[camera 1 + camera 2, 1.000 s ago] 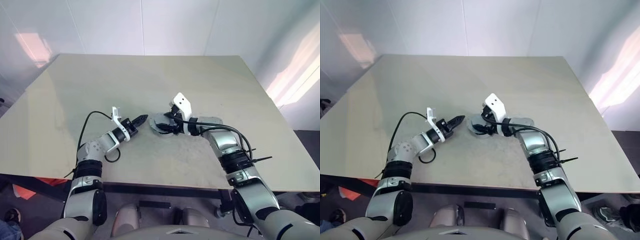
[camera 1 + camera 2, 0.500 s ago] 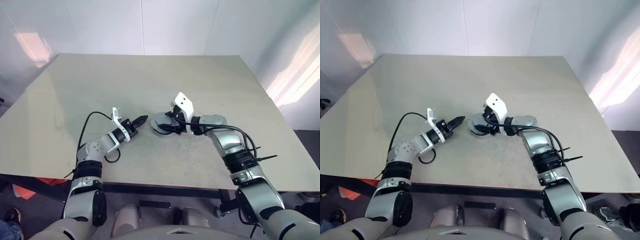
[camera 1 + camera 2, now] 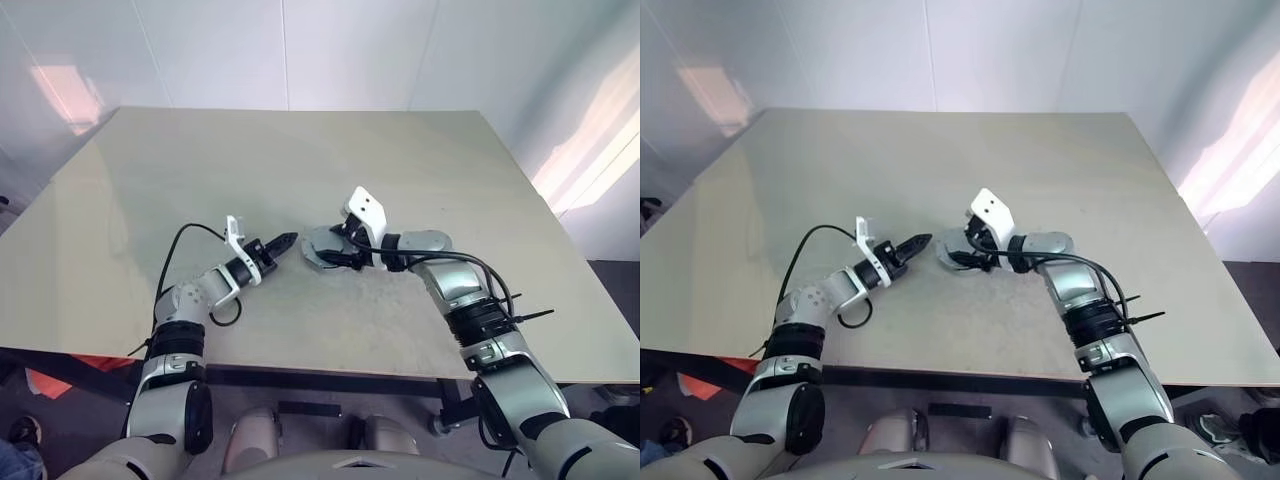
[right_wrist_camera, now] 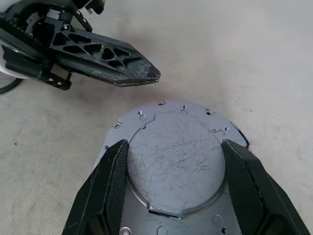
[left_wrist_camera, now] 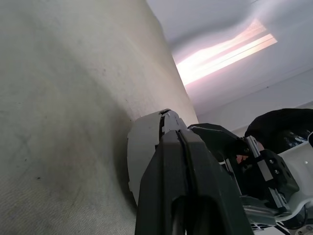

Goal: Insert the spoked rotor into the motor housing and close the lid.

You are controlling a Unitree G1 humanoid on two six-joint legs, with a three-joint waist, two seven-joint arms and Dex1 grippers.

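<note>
A round grey metal disc (image 4: 171, 161) with a scratched raised face and small holes round its rim rests at a tilt on the table (image 3: 300, 160). I cannot tell whether it is the lid or the motor housing's back. My right gripper (image 4: 174, 147) is shut on it, one black finger (image 4: 110, 181) on each side of the raised face. In the left eye view the disc (image 3: 318, 246) lies mid-table. My left gripper (image 3: 286, 239) is shut, level, with its tip just short of the disc's edge (image 5: 142, 147). The spoked rotor is out of view.
The beige table stretches wide on every side of the two hands, with its front edge (image 3: 330, 372) near me. White walls stand behind the far edge.
My right forearm has swung slightly outward, while its gripper and the disc stay where they were. The left arm has not moved.
</note>
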